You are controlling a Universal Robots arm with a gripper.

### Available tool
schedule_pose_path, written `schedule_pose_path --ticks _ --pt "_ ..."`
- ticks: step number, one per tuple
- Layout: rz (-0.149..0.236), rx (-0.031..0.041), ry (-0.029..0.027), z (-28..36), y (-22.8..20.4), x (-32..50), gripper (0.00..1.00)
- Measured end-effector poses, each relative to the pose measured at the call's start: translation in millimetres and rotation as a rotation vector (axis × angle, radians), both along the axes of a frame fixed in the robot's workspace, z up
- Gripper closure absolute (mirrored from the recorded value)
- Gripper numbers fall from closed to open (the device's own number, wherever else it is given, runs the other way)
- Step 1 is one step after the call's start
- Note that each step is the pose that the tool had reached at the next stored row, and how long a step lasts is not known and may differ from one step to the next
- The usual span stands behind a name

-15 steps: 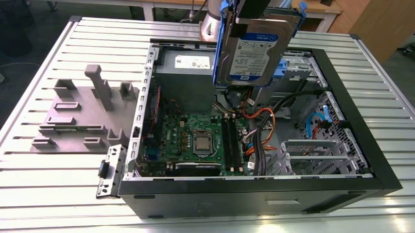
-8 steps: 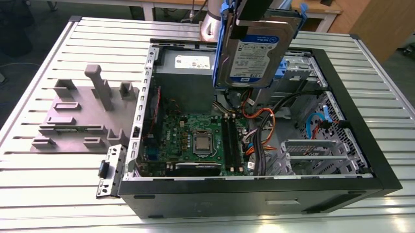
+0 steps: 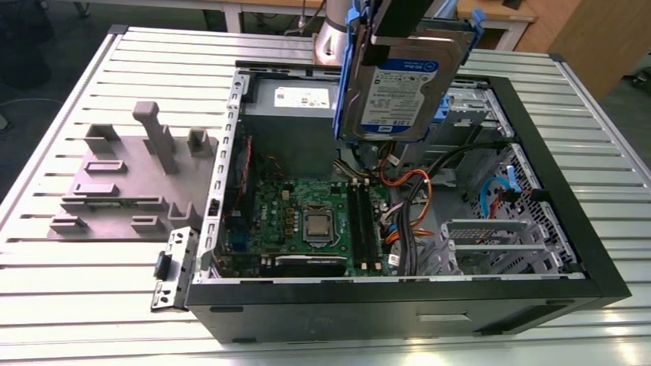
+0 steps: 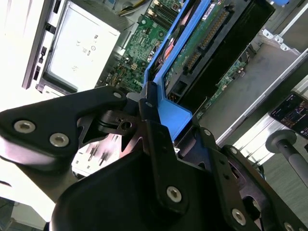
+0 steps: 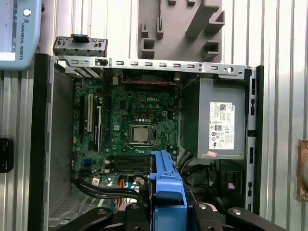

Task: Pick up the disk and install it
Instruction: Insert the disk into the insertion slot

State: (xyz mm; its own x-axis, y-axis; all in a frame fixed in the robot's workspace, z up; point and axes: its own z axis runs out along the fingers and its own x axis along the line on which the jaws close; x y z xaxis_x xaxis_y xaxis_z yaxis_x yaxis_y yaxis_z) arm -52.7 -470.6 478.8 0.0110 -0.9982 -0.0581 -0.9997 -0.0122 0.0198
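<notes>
Ribbed silver metal table (image 3: 61, 290): one. It carries one open black tower computer case (image 3: 407, 309) lying on its side. One grey plastic fixture block (image 3: 127, 183) sits just beside the case, at the exterior view's left.

Case contents, counted:
- one green motherboard (image 3: 295, 213), flat on the case floor
- one grey power-supply box (image 3: 290, 103) with a white sticker, at the far end
- one silver drive cage (image 3: 486, 232), at the exterior view's right
- one bundle of orange and black cables (image 3: 407, 191), between board and cage

One flat silver metal disk (image 3: 392, 91), with white-and-blue label and blue plastic rail frame, hangs upright in the air above the open case. It is not seated in the cage.

The black gripper (image 4: 147, 108) is clamped on the disk's blue frame, one finger on each side, in the second wrist view.

Smallest item: one square silver processor (image 3: 319, 226), mid-board.
</notes>
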Motion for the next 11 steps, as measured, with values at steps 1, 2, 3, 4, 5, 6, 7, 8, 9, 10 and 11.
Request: schedule_pose_path --ticks 1,2,3,4,5,6,7,8,9,10,11 --pt "0.000 0.0000 0.0000 0.0 -0.3 0.0 0.63" --pt "0.000 0.0000 0.0000 -0.1 -0.3 0.1 0.63" --pt "0.000 0.0000 0.0000 -0.1 -0.4 0.5 0.63" --pt "0.000 0.0000 0.0000 -0.1 -0.4 1.2 0.63" --pt "0.000 0.0000 0.0000 -0.2 -0.4 2.1 0.63" --pt "0.000 0.0000 0.0000 -0.2 -0.4 3.2 0.63" --pt "0.000 0.0000 0.0000 -0.1 -0.4 4.4 0.63" --pt "0.000 0.0000 0.0000 -0.2 -0.4 5.5 0.63" --pt "0.000 0.0001 0.0000 -0.2 -0.4 6.2 0.63" --pt "0.000 0.0001 0.0000 -0.3 -0.4 6.3 0.63" --pt "0.000 0.0000 0.0000 -0.3 -0.4 6.3 0.63"
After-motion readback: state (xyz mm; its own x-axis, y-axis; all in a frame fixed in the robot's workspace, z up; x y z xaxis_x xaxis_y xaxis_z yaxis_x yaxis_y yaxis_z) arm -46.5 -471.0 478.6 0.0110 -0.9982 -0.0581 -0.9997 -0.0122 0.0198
